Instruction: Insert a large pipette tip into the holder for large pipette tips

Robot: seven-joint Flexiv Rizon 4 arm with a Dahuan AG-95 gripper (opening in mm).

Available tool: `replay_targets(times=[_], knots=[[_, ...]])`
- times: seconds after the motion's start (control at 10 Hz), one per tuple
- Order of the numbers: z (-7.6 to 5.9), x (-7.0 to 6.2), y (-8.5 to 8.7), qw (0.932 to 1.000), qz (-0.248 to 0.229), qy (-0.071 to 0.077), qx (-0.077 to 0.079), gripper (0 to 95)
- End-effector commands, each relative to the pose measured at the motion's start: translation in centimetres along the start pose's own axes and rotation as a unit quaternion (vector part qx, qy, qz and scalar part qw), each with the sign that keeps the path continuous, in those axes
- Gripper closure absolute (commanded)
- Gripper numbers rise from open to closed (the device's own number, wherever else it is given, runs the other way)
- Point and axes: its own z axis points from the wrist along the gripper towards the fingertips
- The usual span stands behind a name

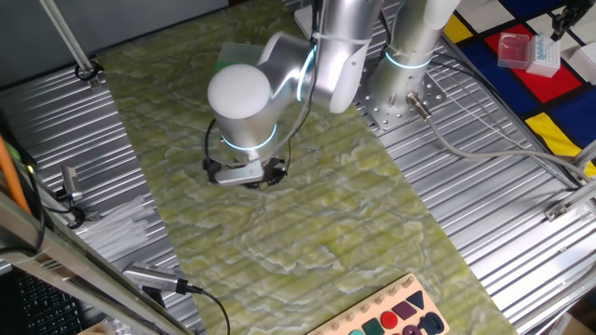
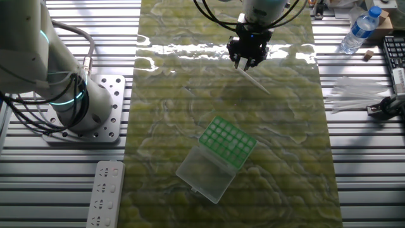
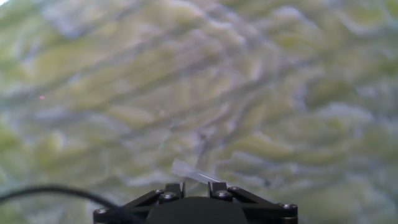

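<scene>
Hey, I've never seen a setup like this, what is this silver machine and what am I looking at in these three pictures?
It is a robot arm bolted to a metal table, which carries a green patterned mat. Two pictures come from fixed cameras on different sides; the blurry one is from a camera on the robot's hand. The gripper, its two-fingered claw, holds a thin, nearly clear pipette tip slanting down above the mat. Nearer the camera on the mat sits the holder, a box with a green grid of holes and its clear lid open beside it.

Lab: ribbed metal bench (image 2: 367,171), pipette-tip box (image 2: 228,142)
</scene>
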Motion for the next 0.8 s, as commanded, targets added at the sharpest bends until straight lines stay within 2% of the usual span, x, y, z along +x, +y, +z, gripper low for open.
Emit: replay_targets(times=[0.1, 0.4, 0.8], knots=[[0.07, 0.19, 0.31, 0.9908, -0.135, 0.008, 0.008, 76.0], [0.08, 0.20, 0.34, 0.9842, -0.176, 0.011, 0.012, 76.0], [0.09, 0.21, 0.35, 0.9844, -0.175, 0.012, 0.013, 76.0]])
